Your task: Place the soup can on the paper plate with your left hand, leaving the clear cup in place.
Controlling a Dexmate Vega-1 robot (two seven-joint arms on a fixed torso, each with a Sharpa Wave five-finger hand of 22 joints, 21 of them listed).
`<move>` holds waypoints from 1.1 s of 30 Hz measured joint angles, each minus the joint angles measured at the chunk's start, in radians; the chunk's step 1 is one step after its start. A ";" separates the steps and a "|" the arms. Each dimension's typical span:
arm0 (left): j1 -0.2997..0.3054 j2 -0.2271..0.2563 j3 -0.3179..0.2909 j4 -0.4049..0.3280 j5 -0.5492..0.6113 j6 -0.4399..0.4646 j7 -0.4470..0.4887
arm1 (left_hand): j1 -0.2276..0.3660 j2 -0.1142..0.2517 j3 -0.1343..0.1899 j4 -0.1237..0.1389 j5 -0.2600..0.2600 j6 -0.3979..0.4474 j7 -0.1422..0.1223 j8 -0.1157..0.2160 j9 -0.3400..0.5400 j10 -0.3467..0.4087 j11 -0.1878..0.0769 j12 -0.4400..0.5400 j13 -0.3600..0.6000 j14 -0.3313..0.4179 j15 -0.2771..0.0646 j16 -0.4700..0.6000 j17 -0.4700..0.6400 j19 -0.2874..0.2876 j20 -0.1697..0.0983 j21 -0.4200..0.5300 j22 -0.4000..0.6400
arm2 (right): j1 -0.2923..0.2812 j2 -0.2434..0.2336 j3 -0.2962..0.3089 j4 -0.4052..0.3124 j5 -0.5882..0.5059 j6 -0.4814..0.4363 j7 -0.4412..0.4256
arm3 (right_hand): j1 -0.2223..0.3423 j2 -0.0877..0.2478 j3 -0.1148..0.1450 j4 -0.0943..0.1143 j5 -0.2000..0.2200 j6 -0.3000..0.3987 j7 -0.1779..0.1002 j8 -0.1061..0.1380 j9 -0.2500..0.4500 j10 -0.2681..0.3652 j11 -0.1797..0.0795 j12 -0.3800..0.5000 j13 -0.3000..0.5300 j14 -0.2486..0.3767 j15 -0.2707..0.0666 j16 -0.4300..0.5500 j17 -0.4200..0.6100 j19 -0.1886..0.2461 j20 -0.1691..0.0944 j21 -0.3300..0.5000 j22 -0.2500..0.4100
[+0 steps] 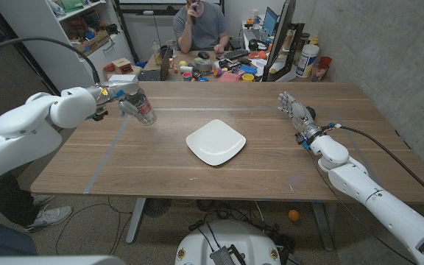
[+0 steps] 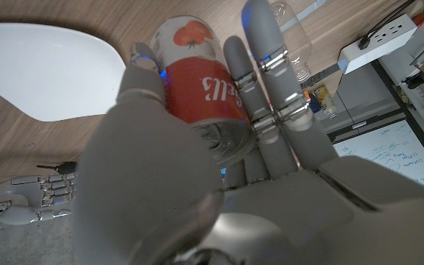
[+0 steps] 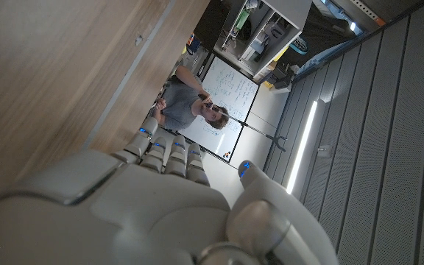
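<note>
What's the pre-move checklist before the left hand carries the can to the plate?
1. Grip: left hand wraps the soup can: ok.
2. Can off the table: cannot tell.
3. Paper plate bare, nothing on it: ok.
4. Clear cup lies right beside the can, past the fingers; contact with it: cannot tell.
5. Right hand holds nothing, well apart from the plate: ok.
6. Table between can and plate free of things: ok.

Wooden table (image 1: 160,165) with white paper plate (image 1: 216,142) at its middle.
</note>
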 measured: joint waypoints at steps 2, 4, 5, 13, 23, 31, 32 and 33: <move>-0.067 0.012 0.067 0.010 0.000 0.003 -0.005 | 0.000 0.000 0.000 0.000 0.000 0.000 0.000 0.000 0.000 0.000 0.000 0.000 0.002 0.000 0.000 0.000 0.000 -0.002 0.002 0.000 0.000 | -0.001 -0.006 -0.001 -0.005 -0.005 0.002 0.005 | 0.000 0.000 0.000 0.000 0.000 0.000 0.000 0.000 0.000 0.000 0.000 0.000 0.000 0.000 0.000 0.000 0.000 0.000 0.000 0.000 0.000; -0.104 0.014 0.103 0.017 0.001 0.004 -0.011 | 0.000 0.000 -0.002 0.002 0.000 0.000 0.000 0.000 0.000 0.000 0.000 0.000 0.005 0.000 0.000 0.000 0.000 -0.002 0.002 0.000 0.000 | -0.001 -0.010 -0.001 -0.009 -0.007 0.002 0.008 | 0.000 0.000 0.000 0.000 0.000 0.000 0.000 0.000 0.000 0.000 0.000 0.000 0.000 0.000 0.000 0.000 0.000 0.000 0.000 0.000 0.000; -0.107 0.014 0.106 0.017 0.004 0.004 -0.018 | 0.000 0.000 -0.003 0.003 0.000 0.000 0.000 0.000 0.000 0.000 0.000 0.000 0.005 0.000 0.000 0.000 0.002 -0.002 0.002 0.000 0.000 | -0.002 -0.013 -0.001 -0.011 -0.007 0.002 0.008 | 0.000 0.000 0.000 0.000 0.000 0.000 0.000 0.000 0.000 0.000 0.000 0.000 0.000 0.000 0.000 0.000 0.000 0.000 0.000 0.000 0.000; -0.317 -0.011 0.296 0.059 0.045 -0.008 -0.067 | 0.000 0.000 -0.003 0.003 0.000 0.000 0.000 -0.004 -0.003 0.000 0.000 0.000 0.009 0.000 0.000 0.008 0.005 -0.002 0.002 0.008 0.000 | -0.002 -0.030 -0.002 -0.022 -0.021 0.006 0.024 | 0.000 0.000 0.000 0.000 0.000 0.000 0.000 0.000 0.000 0.000 0.000 0.000 0.000 0.000 0.000 0.000 0.000 0.000 0.000 -0.008 0.000; -0.504 -0.092 0.455 0.123 0.098 -0.054 -0.122 | 0.000 0.000 -0.003 0.003 0.000 0.000 0.000 -0.008 -0.005 0.000 0.000 0.000 0.014 0.000 0.000 0.008 0.005 -0.001 0.001 0.015 0.000 | -0.006 -0.053 -0.003 -0.041 -0.042 0.010 0.034 | 0.000 0.000 0.000 0.000 0.000 0.000 0.000 0.000 0.000 0.000 0.000 0.000 0.000 0.000 0.000 0.000 0.000 0.000 0.000 -0.008 0.000; -0.602 -0.161 0.541 0.174 0.121 -0.107 -0.153 | 0.000 0.000 -0.003 0.002 0.000 0.000 0.000 -0.008 -0.005 0.000 0.000 0.000 0.018 -0.004 -0.003 0.016 0.009 -0.007 0.007 0.018 0.000 | -0.017 -0.073 0.001 -0.058 -0.052 0.003 0.035 | 0.000 0.000 0.000 0.000 0.000 0.000 0.000 0.000 0.000 0.000 0.000 0.000 0.000 0.000 0.000 0.000 0.000 0.000 0.000 -0.008 0.000; -0.617 -0.174 0.554 0.182 0.126 -0.126 -0.161 | 0.000 0.000 -0.003 0.002 0.000 0.000 0.000 -0.008 -0.005 0.000 0.000 0.000 0.018 -0.004 -0.004 0.016 0.009 -0.007 0.007 0.018 0.000 | -0.018 -0.074 0.002 -0.059 -0.052 0.002 0.034 | 0.000 0.000 0.000 0.000 0.000 0.000 0.000 0.000 0.000 0.000 0.000 0.000 0.000 0.000 0.000 0.000 0.000 0.000 0.000 -0.008 0.000; -0.627 -0.182 0.563 0.186 0.128 -0.136 -0.165 | 0.000 0.000 -0.003 0.002 0.000 0.000 0.000 -0.008 -0.005 0.000 0.000 0.000 0.018 -0.004 -0.003 0.016 0.009 -0.007 0.007 0.018 0.000 | -0.020 -0.076 0.003 -0.060 -0.052 0.002 0.034 | 0.000 0.000 0.000 0.000 0.000 0.000 0.000 0.000 0.000 0.000 0.000 0.000 0.000 0.000 0.000 0.000 0.000 0.000 0.000 -0.008 0.000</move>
